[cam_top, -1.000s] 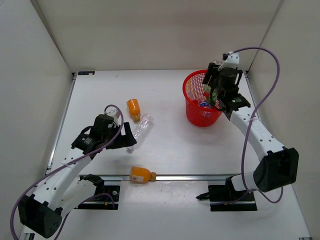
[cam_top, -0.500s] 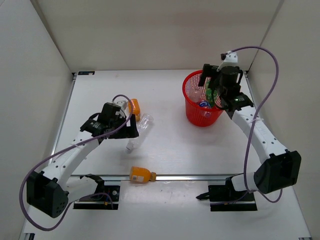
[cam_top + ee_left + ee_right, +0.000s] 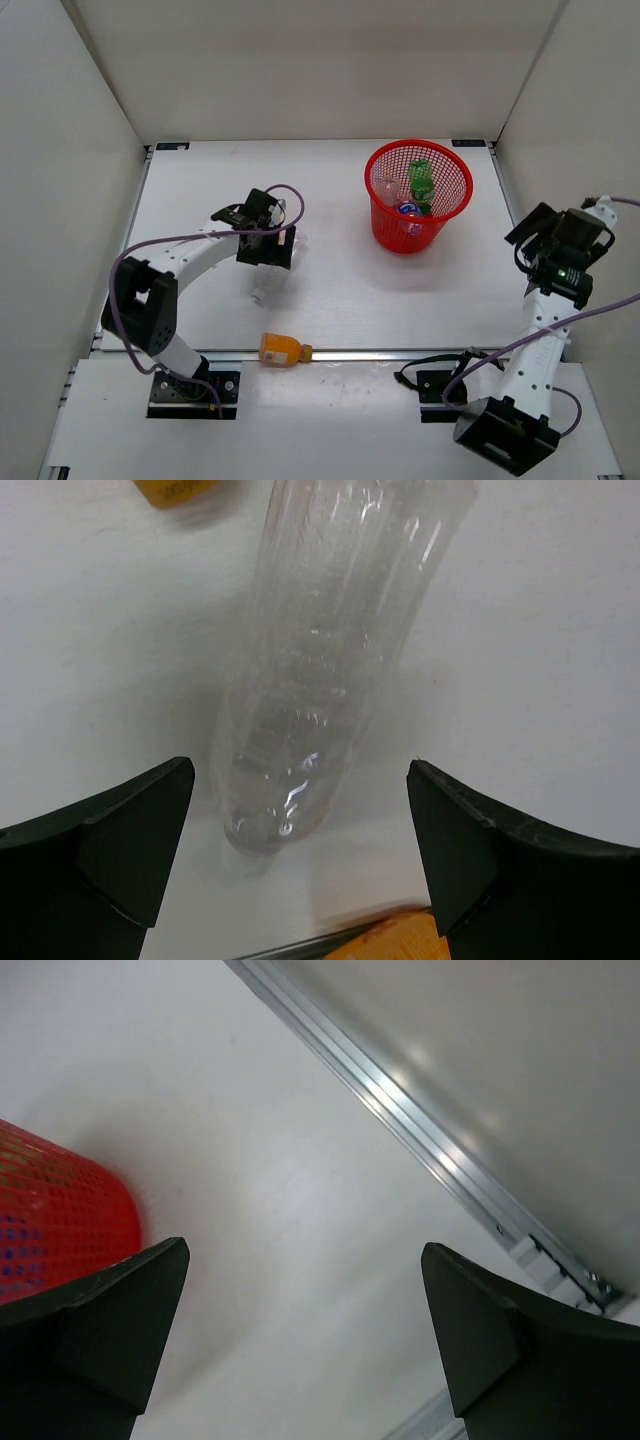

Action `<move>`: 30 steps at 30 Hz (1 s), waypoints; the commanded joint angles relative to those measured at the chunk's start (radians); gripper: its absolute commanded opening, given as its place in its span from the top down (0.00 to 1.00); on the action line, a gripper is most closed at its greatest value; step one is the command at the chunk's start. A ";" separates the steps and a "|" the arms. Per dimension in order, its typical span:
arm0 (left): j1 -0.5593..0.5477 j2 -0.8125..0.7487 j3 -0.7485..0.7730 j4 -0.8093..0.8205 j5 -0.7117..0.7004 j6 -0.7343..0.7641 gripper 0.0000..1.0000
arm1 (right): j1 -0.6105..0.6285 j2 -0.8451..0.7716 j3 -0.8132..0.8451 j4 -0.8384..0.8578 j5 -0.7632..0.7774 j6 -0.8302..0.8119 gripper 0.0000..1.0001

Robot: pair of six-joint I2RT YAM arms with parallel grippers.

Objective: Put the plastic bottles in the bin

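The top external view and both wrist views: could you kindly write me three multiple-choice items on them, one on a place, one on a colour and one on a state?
1. Where is the green bottle?
A. in the red mesh bin
B. on the bare tabletop
C. against the near rail

2. Which bottle lies right below the left end effector?
A. a red bottle
B. a clear bottle
C. a blue bottle

3. How is the right end effector?
A. shut on a bottle
B. shut on nothing
C. open and empty

Answers:
1 A, it shows inside the bin's rim.
2 B, the left wrist view shows see-through plastic.
3 C, the right wrist view shows it spread wide, holding nothing.
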 commanded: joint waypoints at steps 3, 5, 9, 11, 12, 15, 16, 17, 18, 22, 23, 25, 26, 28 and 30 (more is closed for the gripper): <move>0.002 0.098 0.073 0.051 -0.026 0.019 0.01 | -0.028 -0.100 -0.102 -0.081 -0.072 -0.027 0.01; -0.003 0.143 0.079 0.055 -0.025 0.026 0.01 | -0.003 -0.115 -0.120 -0.081 -0.075 -0.013 0.01; -0.011 0.200 0.084 0.077 -0.106 0.009 0.09 | 0.025 -0.120 -0.125 -0.067 -0.086 0.019 0.00; -0.014 0.203 0.086 0.090 -0.103 0.002 0.19 | 0.023 -0.121 -0.131 -0.056 -0.097 0.020 0.00; -0.012 0.191 0.073 0.103 -0.086 0.008 0.24 | 0.023 -0.121 -0.134 -0.058 -0.086 0.035 0.00; -0.052 0.136 0.072 0.108 -0.115 -0.026 0.33 | 0.014 -0.123 -0.168 -0.048 -0.094 0.042 0.01; -0.075 0.100 0.079 0.098 -0.133 -0.029 0.35 | 0.012 -0.129 -0.188 -0.038 -0.086 0.052 0.01; -0.093 0.085 0.093 0.090 -0.140 -0.032 0.36 | 0.008 -0.143 -0.200 -0.032 -0.085 0.058 0.01; -0.101 0.053 0.107 0.081 -0.149 -0.040 0.36 | 0.003 -0.150 -0.226 -0.029 -0.080 0.061 0.01; -0.160 -0.039 0.280 0.114 -0.141 -0.058 0.35 | -0.020 -0.170 -0.272 -0.010 -0.086 0.072 0.00; -0.173 -0.038 0.364 0.132 -0.137 -0.072 0.35 | -0.025 -0.170 -0.284 -0.012 -0.091 0.075 0.01; -0.189 -0.026 0.454 0.213 -0.126 -0.086 0.34 | -0.018 -0.167 -0.306 -0.009 -0.079 0.076 0.01; -0.201 -0.004 0.502 0.278 -0.124 -0.122 0.34 | -0.011 -0.172 -0.310 -0.009 -0.069 0.090 0.01; -0.212 0.046 0.578 0.364 -0.112 -0.161 0.33 | -0.006 -0.186 -0.326 0.002 -0.072 0.089 0.01; -0.215 0.124 0.650 0.471 -0.098 -0.219 0.32 | -0.006 -0.198 -0.327 0.011 -0.086 0.087 0.01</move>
